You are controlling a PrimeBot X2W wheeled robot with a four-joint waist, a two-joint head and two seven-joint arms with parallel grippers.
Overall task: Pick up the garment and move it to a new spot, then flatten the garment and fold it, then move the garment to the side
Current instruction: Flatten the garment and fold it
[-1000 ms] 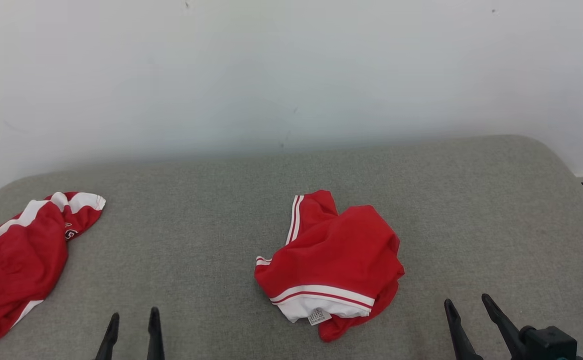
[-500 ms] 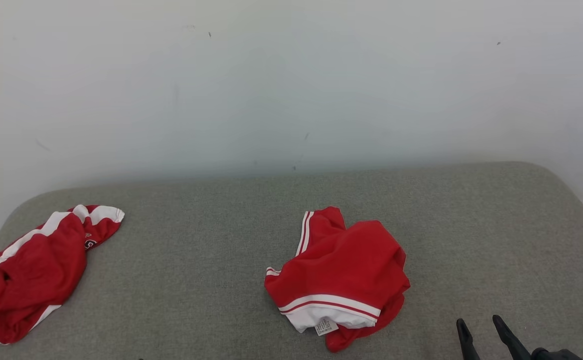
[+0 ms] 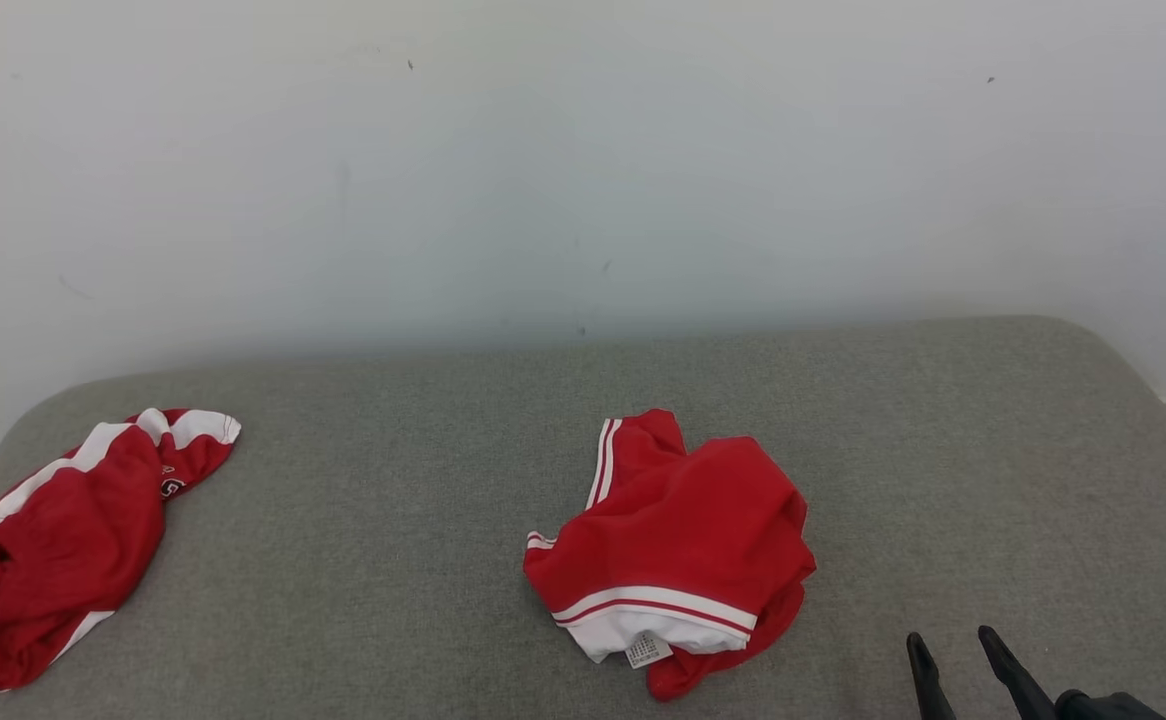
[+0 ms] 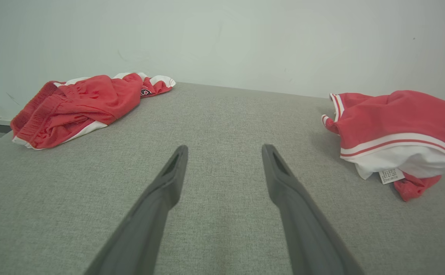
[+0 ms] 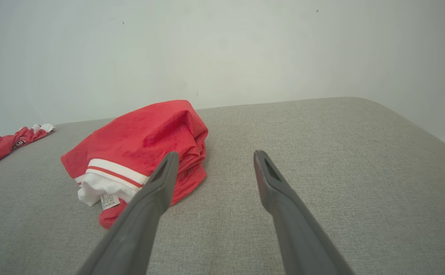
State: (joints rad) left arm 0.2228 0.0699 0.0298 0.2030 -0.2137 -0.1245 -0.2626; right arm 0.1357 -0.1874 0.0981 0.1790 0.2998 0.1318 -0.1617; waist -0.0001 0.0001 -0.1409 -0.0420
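Head view, left to right: a second red garment point(image 3: 53, 545) with white side stripes lies bunched at the far left edge of the grey padded surface point(image 3: 373, 560), part of a printed letter showing near its upper end. Bare grey fabric separates it from the crumpled red garment point(image 3: 673, 530), which sits near the middle of the surface, a little toward the right and close to the near edge. It is heaped on itself, with a white band and a thin red stripe across its near side, and white cloth and a small printed label point(image 3: 647, 650) poking out beneath. Further right, at the lower edge, the right gripper point(image 3: 948, 634) shows two dark fingers spread apart with nothing between them, near the garment but clear of it. A pale wall point(image 3: 583, 170) rises behind the surface.

Left wrist view: the left gripper point(image 4: 224, 146) hovers over bare grey fabric between the two garments, fingers wide apart and empty; the second garment lies to the upper left, the crumpled one to the right, both apart from the fingers.

Right wrist view: the crumpled garment lies to the left, and the finger at that view's left overlaps it in the picture; whether it touches the cloth I cannot tell. Right of the fingers, grey surface runs to a rounded corner
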